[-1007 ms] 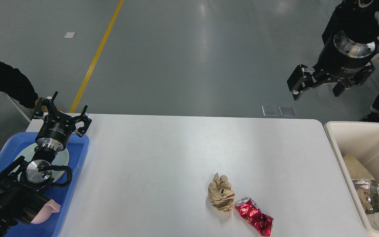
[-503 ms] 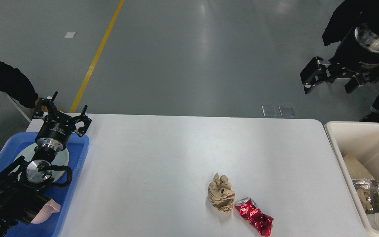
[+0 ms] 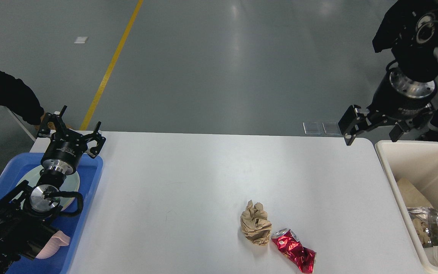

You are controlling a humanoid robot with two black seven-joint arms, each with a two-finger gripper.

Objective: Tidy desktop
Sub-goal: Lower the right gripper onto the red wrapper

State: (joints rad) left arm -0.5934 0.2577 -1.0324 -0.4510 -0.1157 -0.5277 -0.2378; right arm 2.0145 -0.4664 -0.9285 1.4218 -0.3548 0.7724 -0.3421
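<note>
- Blue tray (image 3: 89, 179) at the table's left edge, carrying a pale plate (image 3: 72, 182) and a pink item (image 3: 57, 241).
- Left pincer (image 3: 75, 137) above the tray's far end near the table's far left corner, fingers spread wide, gripping nothing.
- White table (image 3: 188, 182) filling the middle of the view, tray to its left, bin to its right.
- Crumpled brown paper ball (image 3: 256, 227) near the near edge, right of centre.
- Crushed red can (image 3: 294, 250) just beside the paper ball, closer to the near edge.
- Right pincer (image 3: 375, 126) above the far right corner, fingers spread apart, empty.
- Cream bin (image 3: 397, 171) beside the table's right edge, with paper and foil scraps inside.
</note>
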